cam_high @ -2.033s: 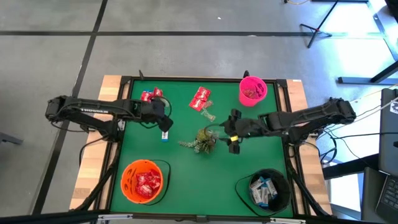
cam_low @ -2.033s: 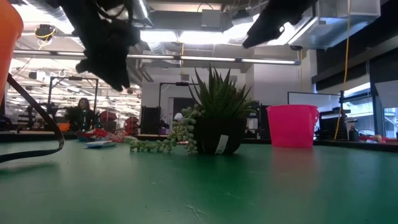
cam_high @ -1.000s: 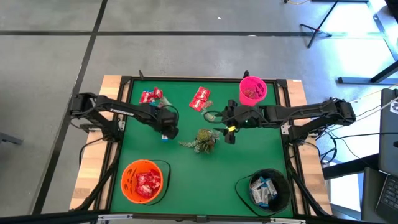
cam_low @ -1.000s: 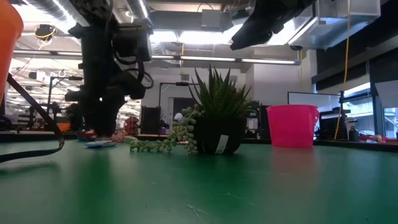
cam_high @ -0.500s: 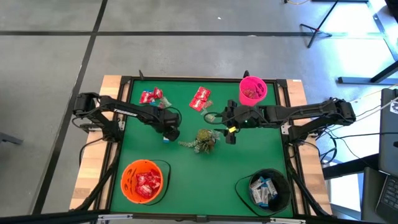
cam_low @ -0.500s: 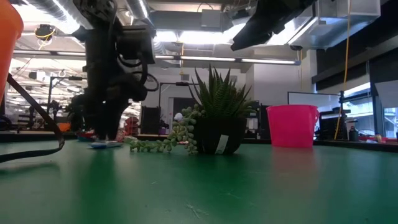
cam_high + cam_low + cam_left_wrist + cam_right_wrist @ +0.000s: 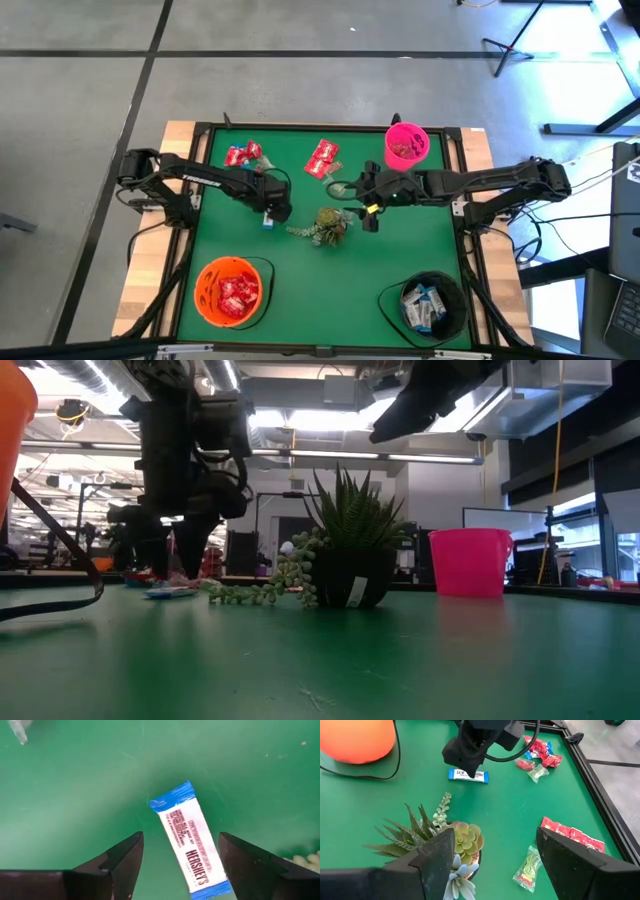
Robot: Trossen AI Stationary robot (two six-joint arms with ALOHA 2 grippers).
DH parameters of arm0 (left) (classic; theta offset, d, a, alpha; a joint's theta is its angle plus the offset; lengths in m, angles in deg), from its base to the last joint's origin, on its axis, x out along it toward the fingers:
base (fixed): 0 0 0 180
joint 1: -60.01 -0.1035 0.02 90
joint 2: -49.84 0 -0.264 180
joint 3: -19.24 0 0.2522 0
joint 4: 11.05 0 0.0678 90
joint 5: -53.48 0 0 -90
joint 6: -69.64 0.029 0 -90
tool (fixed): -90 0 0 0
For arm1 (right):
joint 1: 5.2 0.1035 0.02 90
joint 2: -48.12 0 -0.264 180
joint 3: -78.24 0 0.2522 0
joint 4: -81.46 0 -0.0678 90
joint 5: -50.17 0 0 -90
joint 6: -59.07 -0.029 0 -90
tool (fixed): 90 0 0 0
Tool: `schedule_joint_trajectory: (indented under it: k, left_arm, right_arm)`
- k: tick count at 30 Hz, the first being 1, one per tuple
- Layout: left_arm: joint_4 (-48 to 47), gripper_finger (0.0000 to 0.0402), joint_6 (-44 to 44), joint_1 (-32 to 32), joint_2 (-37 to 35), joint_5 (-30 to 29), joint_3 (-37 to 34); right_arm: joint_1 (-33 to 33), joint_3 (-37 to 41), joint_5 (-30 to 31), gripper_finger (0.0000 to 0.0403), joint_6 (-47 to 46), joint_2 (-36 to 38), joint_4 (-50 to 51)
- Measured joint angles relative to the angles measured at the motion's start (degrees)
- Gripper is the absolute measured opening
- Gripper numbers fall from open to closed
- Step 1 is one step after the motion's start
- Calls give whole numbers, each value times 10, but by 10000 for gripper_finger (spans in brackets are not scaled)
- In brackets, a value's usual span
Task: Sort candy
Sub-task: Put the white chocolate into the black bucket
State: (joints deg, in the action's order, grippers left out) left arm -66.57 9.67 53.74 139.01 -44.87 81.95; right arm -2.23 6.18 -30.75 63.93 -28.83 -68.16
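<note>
Left claw: hanging released, fingers straddling the white-and-blue candy bar lying on the green surface.
Right claw: hovering released above the potted plant.

a small potted succulent sits near the middle of the green desk. an orange bowl and a black bowl occupy the near corners; a pink cup stands at the far edge.

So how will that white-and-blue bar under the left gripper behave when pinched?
The white-and-blue bar lies flat between the open left gripper fingers, so it is probably light and fairly stiff. Its glossy wrapper may slip, and the crimped ends likely crumple.
</note>
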Motion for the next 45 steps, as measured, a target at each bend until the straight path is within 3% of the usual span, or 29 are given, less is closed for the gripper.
schedule_joint_trajectory:
  k: [6, 15, 21, 33, 38, 45]
  left_arm:
    - [29, 249, -25, 8, 10, -1, 0]
    - [27, 248, -40, 11, 84, 15, 5]
    - [30, 240, -32, 12, 72, 6, 1]
    - [35, 165, -1, 12, 68, -2, 0]
    - [30, 159, 32, 12, 66, -10, 17]
    - [12, 158, 66, 12, 34, -74, 56]
  right_arm:
    - [0, -1, -1, 276, 1, -12, 4]
    - [0, 0, -11, 276, 1, -24, 2]
    - [0, 0, -12, 276, 1, -24, 1]
    - [0, 0, -12, 276, 0, -24, -1]
    - [0, 0, -12, 276, 0, -24, -1]
    - [0, 0, -12, 276, -5, -24, -2]
